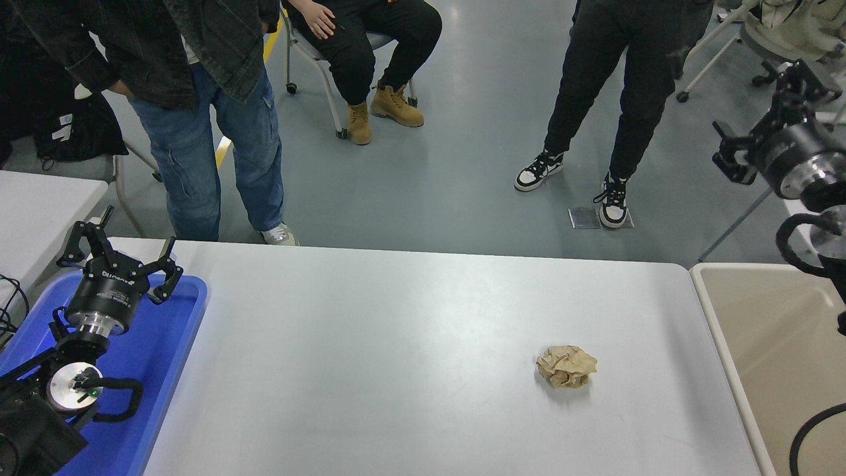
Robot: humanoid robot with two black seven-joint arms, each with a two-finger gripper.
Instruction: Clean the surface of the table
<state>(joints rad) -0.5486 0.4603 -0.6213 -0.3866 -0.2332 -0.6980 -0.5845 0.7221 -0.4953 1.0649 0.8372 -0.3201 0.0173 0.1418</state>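
Note:
The table surface is a wide glossy white top that fills the middle of the view. A crumpled brown paper ball lies on it toward the right. My right gripper is open and empty, held high at the right edge, above and beyond the table's far right corner and well away from the ball. My left gripper is open and empty, parked over the blue tray at the lower left.
A beige bin stands against the table's right edge. Several people stand or sit past the far edge; one in jeans is close to the far left corner. A smaller white table is at the left.

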